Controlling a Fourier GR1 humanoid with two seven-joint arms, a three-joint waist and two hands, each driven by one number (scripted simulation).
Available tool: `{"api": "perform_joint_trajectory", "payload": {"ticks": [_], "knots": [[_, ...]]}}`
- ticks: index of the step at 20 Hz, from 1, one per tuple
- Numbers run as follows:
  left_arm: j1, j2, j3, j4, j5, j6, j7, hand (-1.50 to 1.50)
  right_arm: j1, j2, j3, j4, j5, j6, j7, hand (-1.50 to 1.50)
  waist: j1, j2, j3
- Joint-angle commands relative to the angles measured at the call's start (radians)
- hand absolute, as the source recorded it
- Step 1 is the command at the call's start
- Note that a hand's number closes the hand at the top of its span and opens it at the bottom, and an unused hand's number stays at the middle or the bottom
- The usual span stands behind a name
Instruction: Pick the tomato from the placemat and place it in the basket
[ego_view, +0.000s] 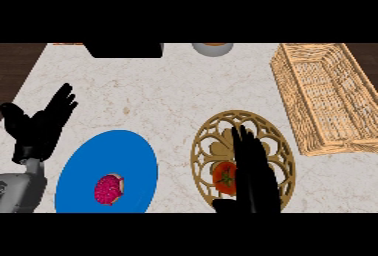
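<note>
Left hand: the left hand (43, 122) rests at 9 o'clock on the desk (162, 90), fingers straight and up, holding nothing.
Blue plate: a blue plate (81, 175) at 7 o'clock carries a pink doughnut (108, 189).
Placemat: a round gold placemat (214, 135) lies at 5 o'clock.
Tomato: the tomato (224, 177) sits on the placemat's lower part.
Right hand: the right hand (255, 170) lies over the tomato's right edge, fingers straight and not curled round it.
Basket: a wicker basket (325, 95) stands at 2 o'clock.
</note>
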Motion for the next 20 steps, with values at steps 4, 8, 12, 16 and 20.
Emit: {"api": "perform_joint_trajectory", "payload": {"ticks": [4,8,12,16,20], "knots": [[0.050,-0.044,0.017,-0.055,-0.056,-0.017,0.008,0.00,0.037,-0.035,-0.063,-0.032,-0.065,0.004,-0.085,-1.50,0.000,-0.001,0.000],[0.003,-0.033,0.066,-0.014,-0.041,-0.042,0.024,0.00,0.105,-0.061,-0.011,-0.067,-0.092,-0.022,-0.150,-1.50,-0.002,0.000,0.000],[-0.003,-0.050,0.082,0.004,-0.064,-0.055,0.003,0.00,0.154,-0.044,0.039,-0.019,-0.040,-0.094,-0.174,-1.50,-0.002,-0.001,0.000],[-0.076,-0.097,0.042,0.014,-0.107,-0.013,0.056,0.00,0.089,0.000,0.027,-0.008,-0.005,-0.003,-0.105,-1.50,-0.004,0.000,0.000],[-0.021,-0.066,0.101,0.040,-0.083,-0.096,-0.006,0.00,0.110,0.018,0.028,0.071,0.059,-0.080,-0.105,-1.50,-0.002,0.000,0.000]]}}
